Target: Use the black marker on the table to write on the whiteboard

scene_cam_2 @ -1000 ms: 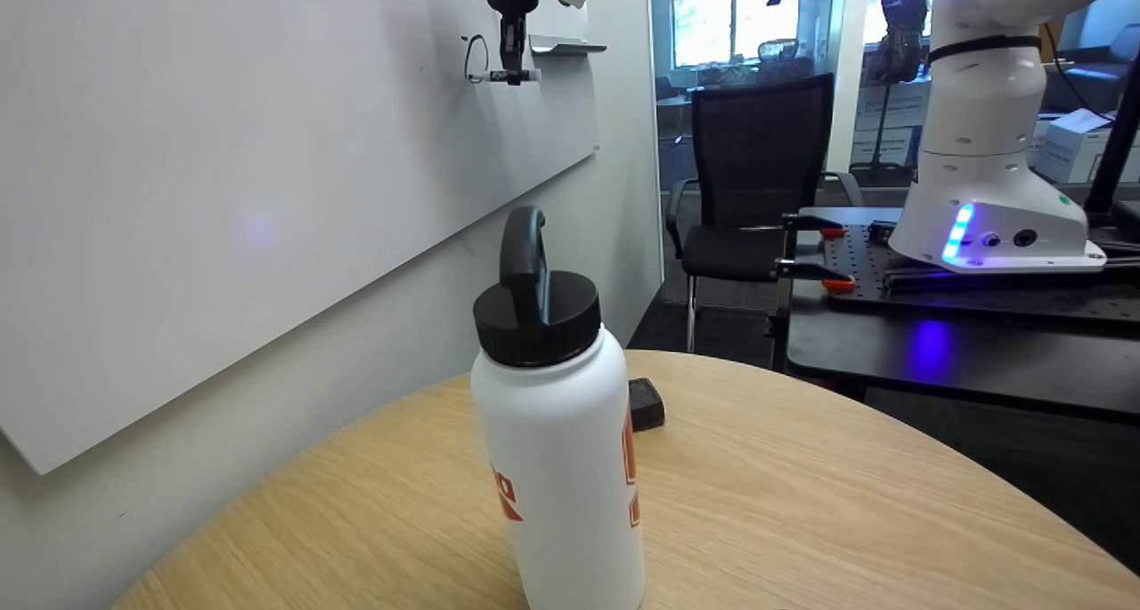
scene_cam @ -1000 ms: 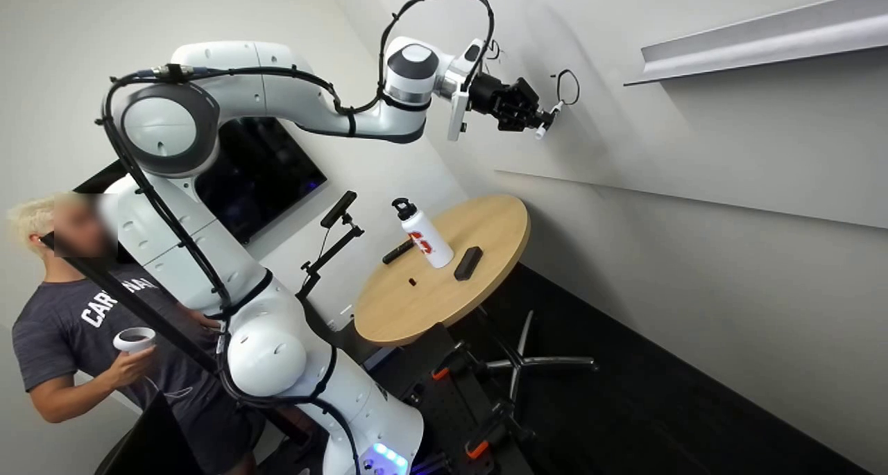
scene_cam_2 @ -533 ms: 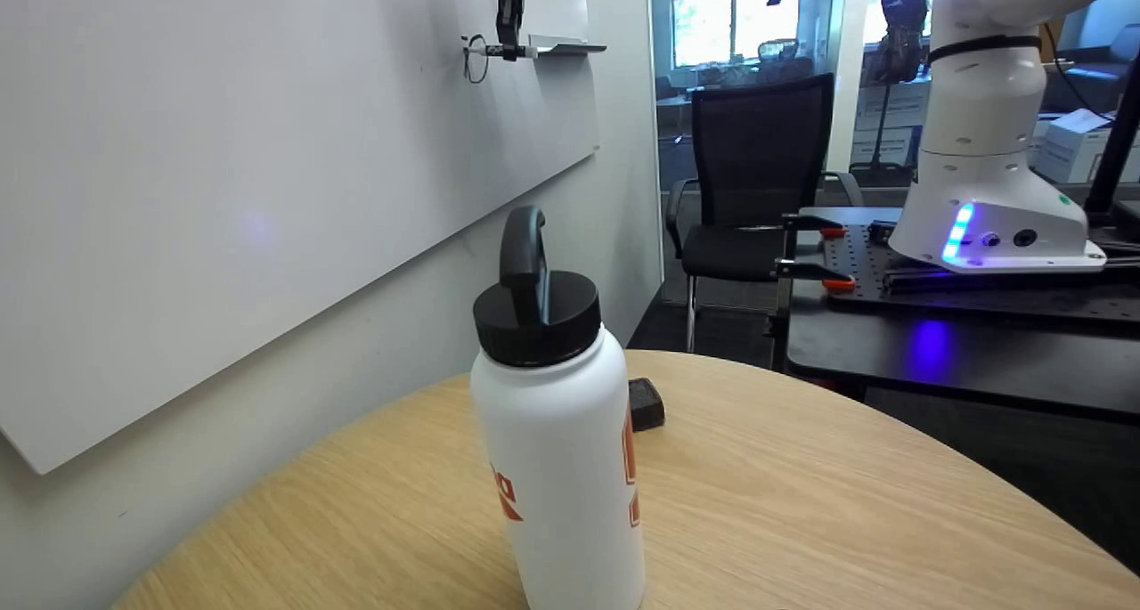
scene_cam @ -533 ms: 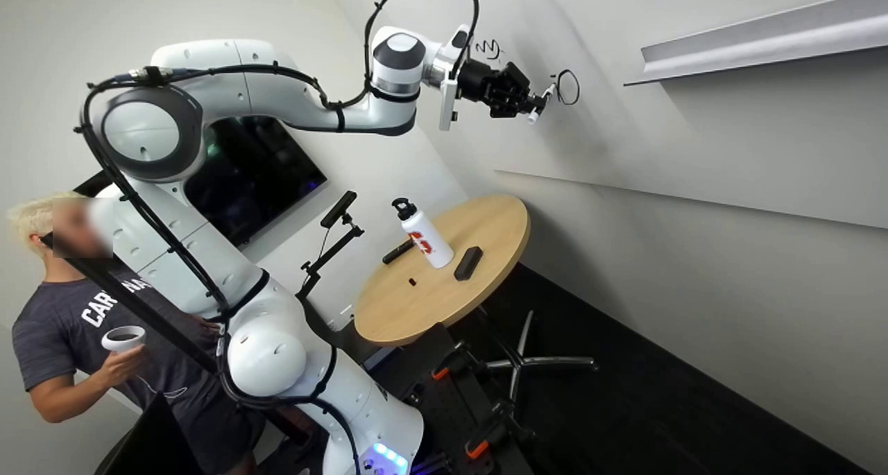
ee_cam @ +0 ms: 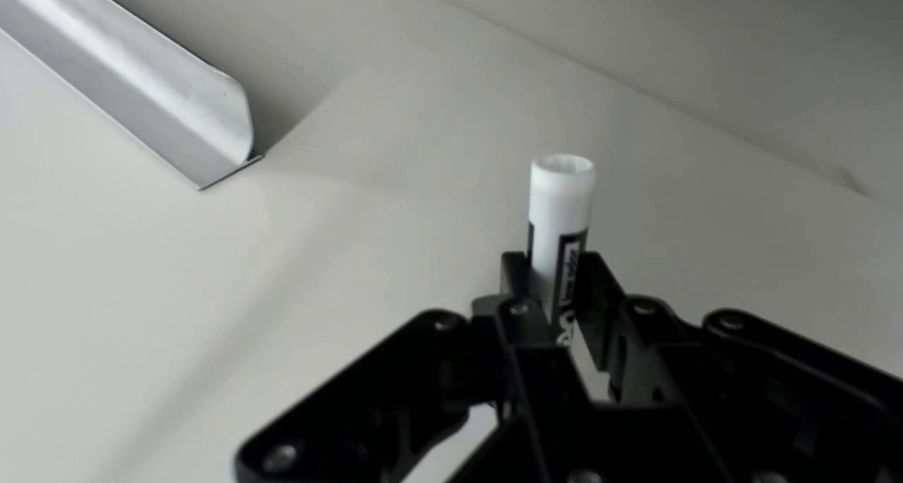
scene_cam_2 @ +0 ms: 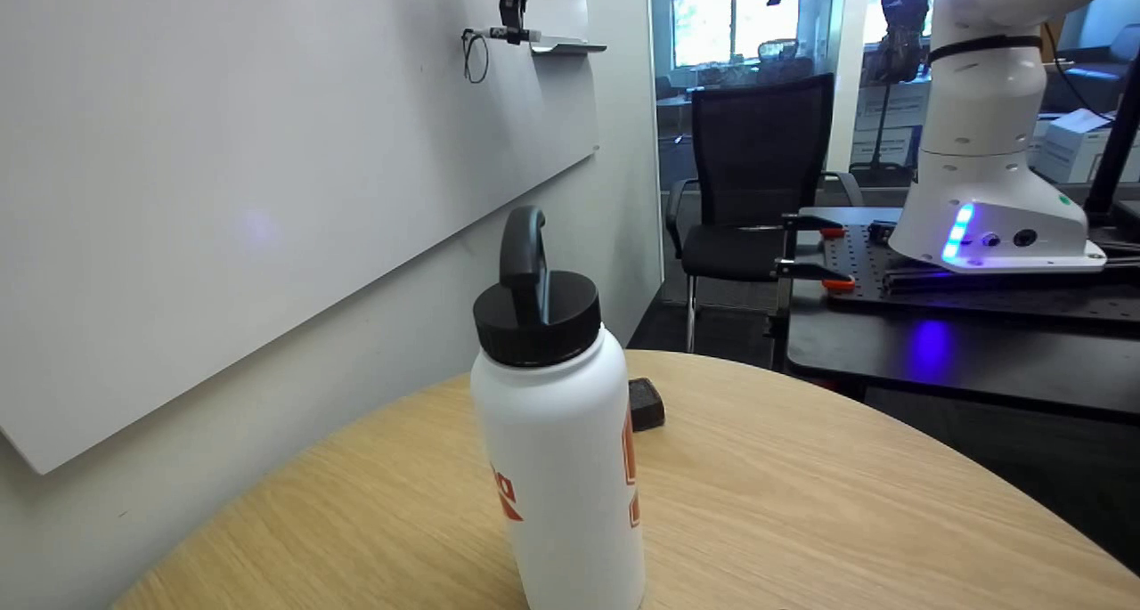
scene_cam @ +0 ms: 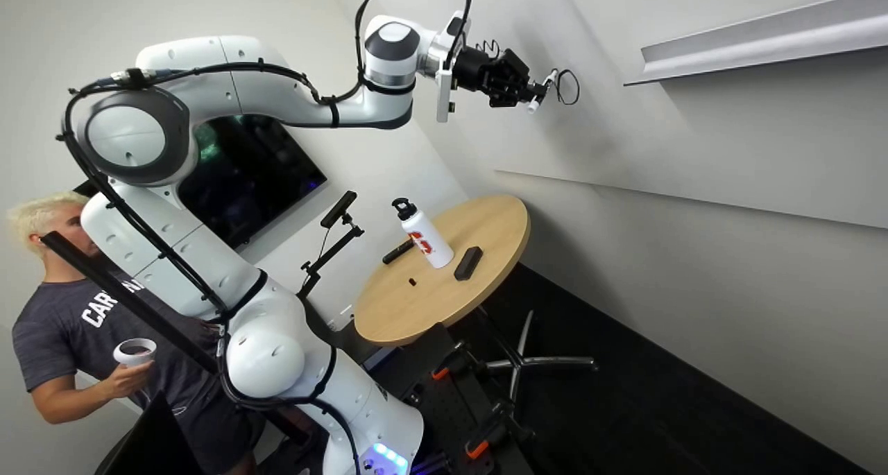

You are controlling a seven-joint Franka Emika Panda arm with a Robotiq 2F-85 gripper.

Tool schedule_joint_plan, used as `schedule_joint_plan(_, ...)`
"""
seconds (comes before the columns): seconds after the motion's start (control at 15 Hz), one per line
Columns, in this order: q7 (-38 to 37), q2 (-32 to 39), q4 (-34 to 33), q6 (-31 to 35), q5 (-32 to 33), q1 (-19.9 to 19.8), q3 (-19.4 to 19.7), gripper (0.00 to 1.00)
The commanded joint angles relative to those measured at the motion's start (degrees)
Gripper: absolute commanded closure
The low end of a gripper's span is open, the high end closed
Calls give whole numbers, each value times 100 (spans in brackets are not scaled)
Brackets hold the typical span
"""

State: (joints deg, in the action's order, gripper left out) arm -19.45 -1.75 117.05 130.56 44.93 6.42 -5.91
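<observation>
The black marker [ee_cam: 559, 194] has a white body with a black label. My gripper [ee_cam: 554, 271] is shut on its middle. In both exterior views the gripper [scene_cam: 535, 92] [scene_cam_2: 514, 33] holds the marker [scene_cam: 533, 106] [scene_cam_2: 488, 33] crosswise, with its tip toward the whiteboard [scene_cam: 659, 142] [scene_cam_2: 267, 147]. The tip is at or very close to the board, by the upper end of a drawn black loop [scene_cam: 578, 90] [scene_cam_2: 486, 58]. In the wrist view the tip is hidden behind the fingers. The round wooden table [scene_cam: 395, 315] [scene_cam_2: 802, 485] stands below.
A white bottle [scene_cam: 429, 239] [scene_cam_2: 570, 503], a black block [scene_cam: 468, 263] [scene_cam_2: 646, 403], a dark cylinder [scene_cam: 397, 252] and a small black piece [scene_cam: 413, 281] are on the table. A metal ledge [scene_cam: 763, 38] [ee_cam: 141, 81] juts from the board. Scribbles [scene_cam: 488, 47] lie behind the gripper.
My gripper has moved up along the whiteboard with the marker. The marker tip has gone from the loop's lower end to its upper end. Things on the table have not moved.
</observation>
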Motion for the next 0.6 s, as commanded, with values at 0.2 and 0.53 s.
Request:
schedule_joint_plan(0.2, 0, 253, -280, -377, 60, -91, 4, 95)
schedule_joint_plan(0.53, 91, 455, -394, -559, 46, -33, -11, 95)
